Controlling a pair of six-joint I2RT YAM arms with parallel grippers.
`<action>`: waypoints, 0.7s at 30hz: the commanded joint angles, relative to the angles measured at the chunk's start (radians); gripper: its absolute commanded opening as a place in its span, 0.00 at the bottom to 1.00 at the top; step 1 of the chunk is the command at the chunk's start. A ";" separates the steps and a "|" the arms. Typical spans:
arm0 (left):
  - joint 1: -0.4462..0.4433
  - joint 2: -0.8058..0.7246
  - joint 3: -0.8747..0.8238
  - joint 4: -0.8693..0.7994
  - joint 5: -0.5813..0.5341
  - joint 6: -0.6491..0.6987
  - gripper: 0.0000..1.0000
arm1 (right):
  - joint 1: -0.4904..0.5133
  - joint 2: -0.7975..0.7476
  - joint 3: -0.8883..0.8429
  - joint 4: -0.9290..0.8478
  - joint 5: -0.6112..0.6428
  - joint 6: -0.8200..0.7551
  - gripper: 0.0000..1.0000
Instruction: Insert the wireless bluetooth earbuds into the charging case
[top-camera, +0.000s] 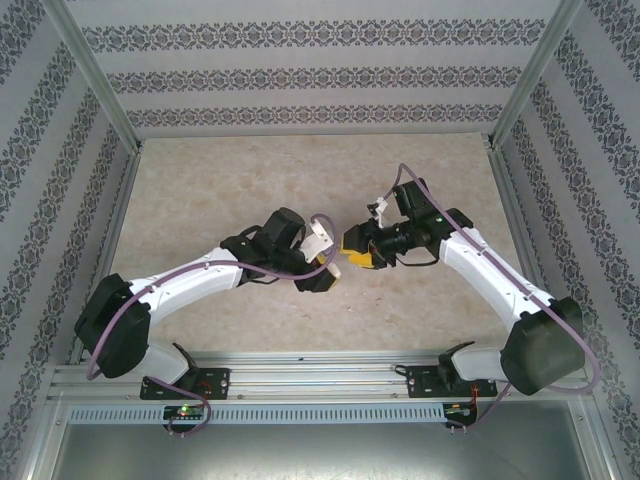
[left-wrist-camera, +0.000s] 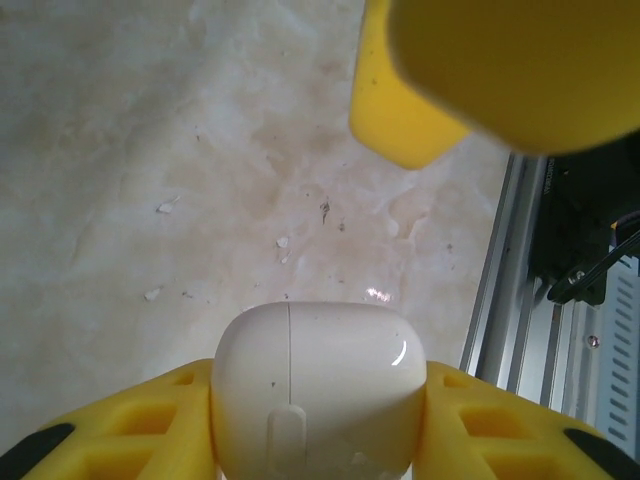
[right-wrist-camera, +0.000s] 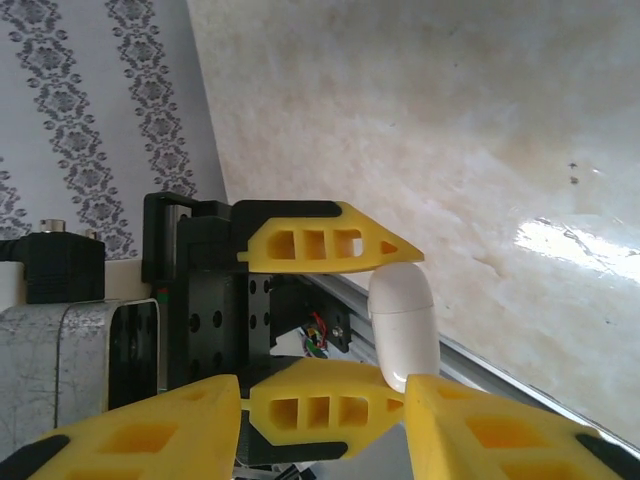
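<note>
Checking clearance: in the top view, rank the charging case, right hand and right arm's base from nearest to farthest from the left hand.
1. charging case, gripped in the left hand itself.
2. right hand, just to its right, facing it.
3. right arm's base, at the near edge, right side.

Light: bright, even.
Glare: highlight on charging case (left-wrist-camera: 318, 390); glint on table (left-wrist-camera: 150, 150) just above it.
Blur: right gripper's finger (left-wrist-camera: 500, 70), above-right.
</note>
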 joint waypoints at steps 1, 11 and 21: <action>-0.039 -0.004 0.060 0.056 0.053 0.041 0.34 | 0.020 0.016 0.017 -0.068 -0.056 -0.054 0.46; -0.047 -0.022 0.043 0.123 0.080 -0.018 0.34 | -0.008 -0.027 -0.044 -0.059 -0.038 -0.041 0.49; -0.047 -0.032 0.022 0.207 0.106 -0.084 0.35 | -0.042 -0.113 -0.106 0.029 -0.064 -0.002 0.52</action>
